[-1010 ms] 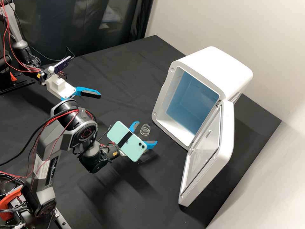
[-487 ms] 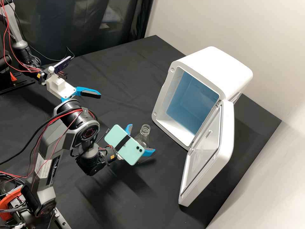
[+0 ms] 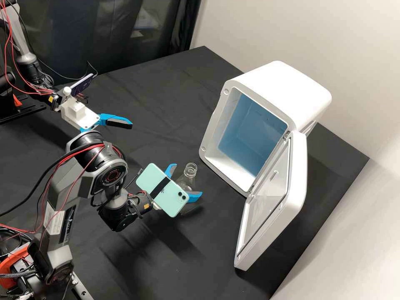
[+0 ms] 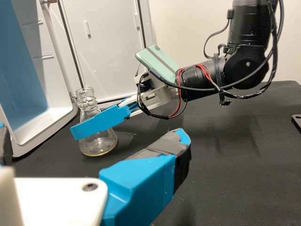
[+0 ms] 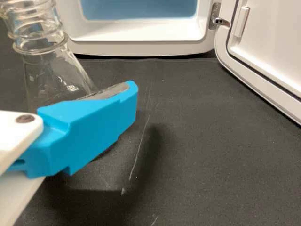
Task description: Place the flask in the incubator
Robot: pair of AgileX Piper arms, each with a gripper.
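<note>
Centre frame, the right hand [image 3: 184, 180] straddles the glass conical flask [image 3: 190, 170], fingers [image 3: 195, 195] wide. Looks light, slick, breakable: best gripped gently on the cone.

High camera looks down the bench [image 3: 175, 91]; wrist cameras (low, close) both face the incubator [image 3: 283, 87].

flask [image 3: 189, 171] on bench [image 3: 166, 96] | incubator [image 3: 283, 87] just right of flask

Black cloth-covered desk [image 3: 166, 96] beneath me, plain white wall [image 3: 291, 33] along its far side, dark curtain [image 3: 104, 33] hanging behind my desk
</note>
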